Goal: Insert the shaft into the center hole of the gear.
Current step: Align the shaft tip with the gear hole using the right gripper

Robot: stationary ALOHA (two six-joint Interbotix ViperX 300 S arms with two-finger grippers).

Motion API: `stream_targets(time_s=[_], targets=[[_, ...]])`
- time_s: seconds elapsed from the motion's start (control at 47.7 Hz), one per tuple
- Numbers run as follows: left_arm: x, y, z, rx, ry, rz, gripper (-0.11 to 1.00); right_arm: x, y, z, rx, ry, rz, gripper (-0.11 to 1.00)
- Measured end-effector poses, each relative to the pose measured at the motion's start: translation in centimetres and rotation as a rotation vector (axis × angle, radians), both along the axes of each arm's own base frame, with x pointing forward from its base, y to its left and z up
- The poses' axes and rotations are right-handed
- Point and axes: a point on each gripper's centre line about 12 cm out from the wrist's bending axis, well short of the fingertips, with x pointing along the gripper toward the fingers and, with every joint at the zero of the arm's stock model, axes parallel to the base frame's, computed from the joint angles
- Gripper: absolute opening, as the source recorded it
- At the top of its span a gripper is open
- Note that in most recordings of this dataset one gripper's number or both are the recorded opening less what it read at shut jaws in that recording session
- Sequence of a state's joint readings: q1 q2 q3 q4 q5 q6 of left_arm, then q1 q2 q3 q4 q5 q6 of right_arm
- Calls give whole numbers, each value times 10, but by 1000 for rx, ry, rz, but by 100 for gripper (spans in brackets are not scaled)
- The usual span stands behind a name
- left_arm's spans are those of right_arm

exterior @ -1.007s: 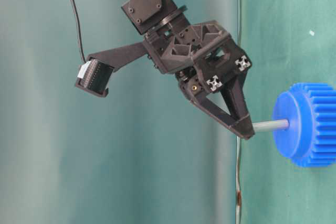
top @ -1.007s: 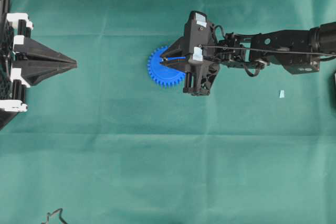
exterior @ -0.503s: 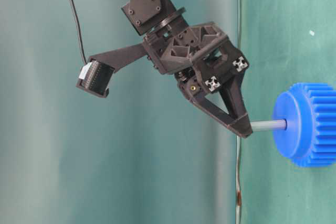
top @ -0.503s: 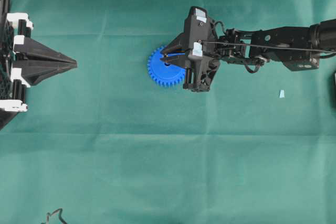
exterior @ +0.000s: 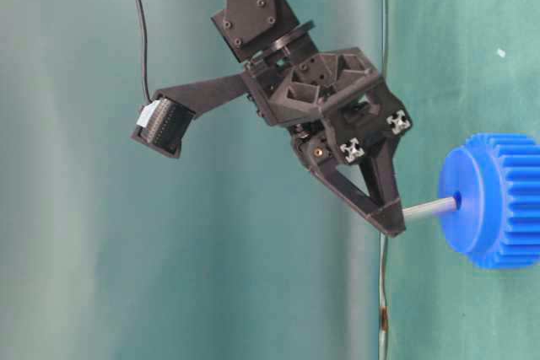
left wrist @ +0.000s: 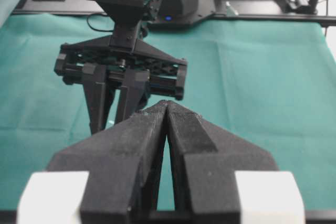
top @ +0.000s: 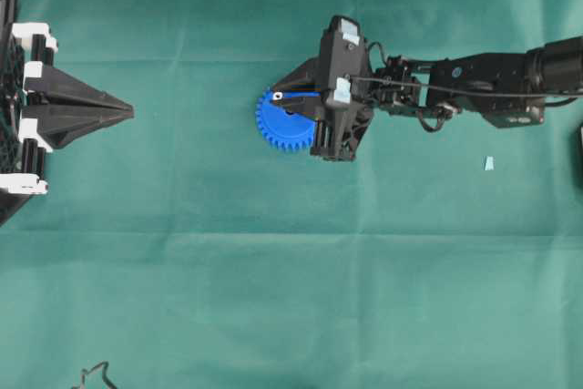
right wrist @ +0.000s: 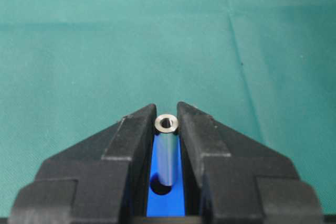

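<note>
The blue gear (top: 284, 125) lies flat on the green cloth; it also shows in the table-level view (exterior: 499, 200). My right gripper (top: 277, 108) is shut on the top end of the shaft (right wrist: 167, 150), a silvery pin held over the gear's hub. The shaft (exterior: 430, 208) leans a little, and its lower end meets the center hole (right wrist: 159, 187), also visible in the table-level view (exterior: 456, 201). How deep it sits I cannot tell. My left gripper (top: 127, 111) is shut and empty at the left edge, far from the gear; its tips (left wrist: 167, 103) point at the right arm.
A small pale blue scrap (top: 488, 163) lies on the cloth right of the gear, below the right arm. A black cable end (top: 94, 375) lies at the bottom left. Black frame parts stand along the left edge (top: 7, 6).
My right gripper has shifted slightly toward the top of the overhead view and turned a little. The shaft, straight before, now leans with its lower tip at the hole. The left arm has not moved.
</note>
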State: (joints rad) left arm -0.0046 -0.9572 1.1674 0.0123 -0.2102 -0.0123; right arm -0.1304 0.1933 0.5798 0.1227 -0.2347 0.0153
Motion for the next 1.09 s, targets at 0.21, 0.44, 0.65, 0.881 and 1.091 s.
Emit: stream_targets(time_s=[0.21, 0.44, 0.65, 0.881, 1.091], targets=[[0, 0, 0, 2, 5, 0, 0, -4, 0, 1, 1, 0, -1, 16], [0, 0, 0, 0, 5, 0, 0, -9, 1, 3, 3, 4, -3, 16], [0, 0, -1, 0, 6, 0, 0, -9, 2, 4, 3, 3, 0, 16], [0, 0, 0, -1, 5, 0, 0, -9, 3, 5, 3, 1, 3, 16], [0, 0, 0, -1, 5, 0, 0, -10, 6, 4, 2, 7, 12, 16]])
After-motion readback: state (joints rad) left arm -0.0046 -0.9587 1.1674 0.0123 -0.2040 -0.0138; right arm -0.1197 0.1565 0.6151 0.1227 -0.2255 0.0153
